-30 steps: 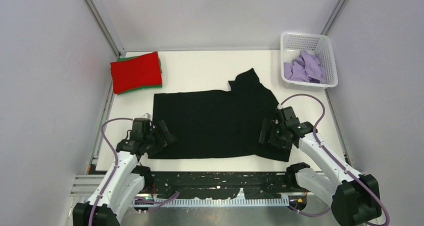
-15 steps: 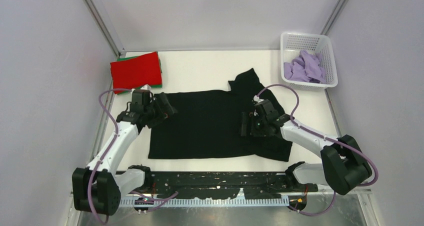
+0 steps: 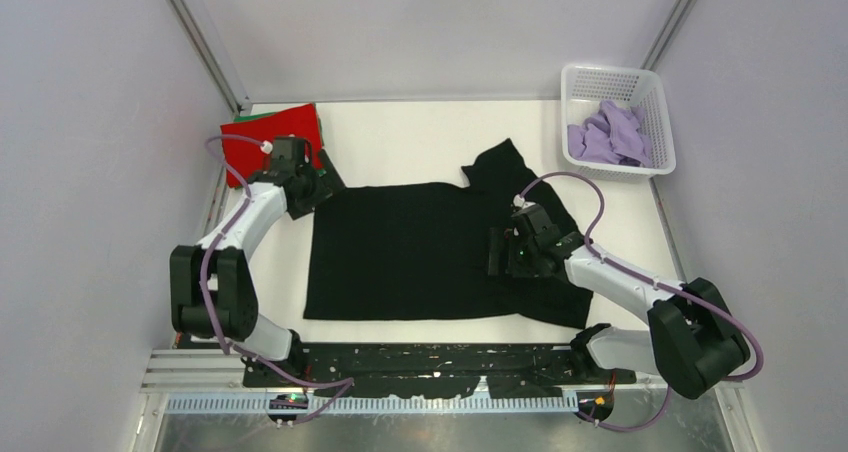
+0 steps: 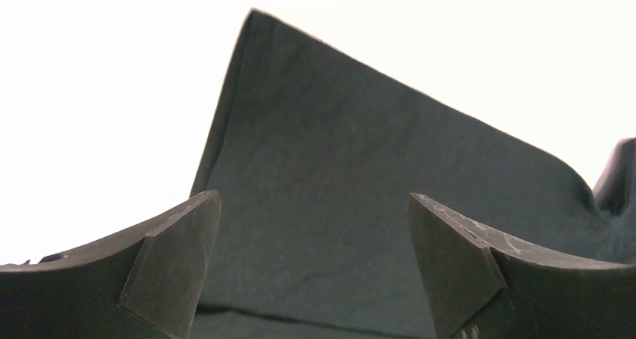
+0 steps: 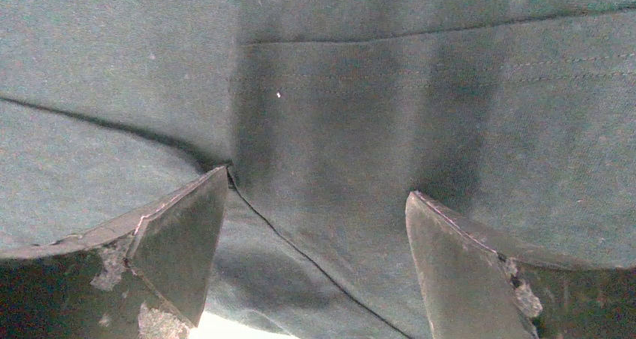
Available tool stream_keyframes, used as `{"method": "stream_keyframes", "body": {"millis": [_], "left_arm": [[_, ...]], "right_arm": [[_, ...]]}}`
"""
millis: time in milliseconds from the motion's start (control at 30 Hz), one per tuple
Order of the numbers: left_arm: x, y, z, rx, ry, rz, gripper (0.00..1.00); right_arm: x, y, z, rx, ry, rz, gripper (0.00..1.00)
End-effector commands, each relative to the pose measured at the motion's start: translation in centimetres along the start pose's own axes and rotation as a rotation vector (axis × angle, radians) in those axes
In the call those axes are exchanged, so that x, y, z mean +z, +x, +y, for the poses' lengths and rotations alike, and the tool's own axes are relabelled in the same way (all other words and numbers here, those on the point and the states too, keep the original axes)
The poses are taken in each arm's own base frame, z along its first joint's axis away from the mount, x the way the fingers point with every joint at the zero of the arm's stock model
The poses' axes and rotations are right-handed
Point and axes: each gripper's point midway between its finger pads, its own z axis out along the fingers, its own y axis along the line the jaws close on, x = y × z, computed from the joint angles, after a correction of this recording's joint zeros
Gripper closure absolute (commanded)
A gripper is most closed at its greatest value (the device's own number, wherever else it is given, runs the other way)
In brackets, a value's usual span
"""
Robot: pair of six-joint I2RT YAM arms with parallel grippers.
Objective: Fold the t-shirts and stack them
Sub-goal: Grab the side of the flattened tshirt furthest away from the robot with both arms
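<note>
The black t-shirt is lying flat on the table, the left fingers gaping empty at its far-left corner and the right fingers hanging wide, holding nothing, above its sleeve seam, probably lining up grips for a fold

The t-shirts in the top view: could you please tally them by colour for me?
black t-shirt: 1
red t-shirt: 1
green t-shirt, only an edge showing under the red: 1
lavender t-shirt, crumpled in the basket: 1
Total: 4
</note>
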Motion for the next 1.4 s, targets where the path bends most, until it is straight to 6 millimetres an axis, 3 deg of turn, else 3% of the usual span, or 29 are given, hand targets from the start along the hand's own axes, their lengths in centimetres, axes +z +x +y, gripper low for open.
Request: {"method": "stream_keyframes", "body": {"millis": [0,233,333,433,567,767,933,1200,1367], "left_arm": [[1.6,-3.1,-0.5,-0.003,-0.025,-0.039,0.0],[4.5,-4.1,0.0,-0.034,-0.1,-0.024,0.01],[5.5,-4.4,-0.2,-0.042,-0.105,-0.014,0.02],[6.9,-4.4,-0.9,-0.052,-0.087,0.016,0.07],[7.9,-4.4,-0.5,-0.049,-0.126,0.041,0.12],[8.0,-4.5,-0.6,-0.046,-0.139,0.067,0.15],[8.1,-3.9,-1.5,-0.073,-0.08,0.079,0.15],[8.1,-3.5,-1.7,-0.109,-0.08,0.08,0.16],[7.8,-3.5,-1.6,-0.116,-0.089,0.079,0.16]], "right_arm": [[-0.5,4.5,-2.8,0.008,0.101,0.15,0.05],[-2.9,4.0,1.3,0.024,-0.138,0.115,0.05],[-3.6,4.2,1.5,0.014,-0.167,0.099,0.05],[-3.7,2.5,1.1,-0.008,-0.128,0.039,0.05],[-4.5,-0.6,2.7,-0.039,-0.173,-0.045,0.05],[-5.6,-3.0,3.0,-0.07,-0.17,-0.13,0.05],[-5.5,-3.8,1.7,-0.053,-0.12,-0.188,0.05],[-1.6,-3.7,-1.8,0.106,-0.046,-0.154,0.05],[0.5,-1.5,-4.6,0.176,0.034,-0.024,0.05]]}}
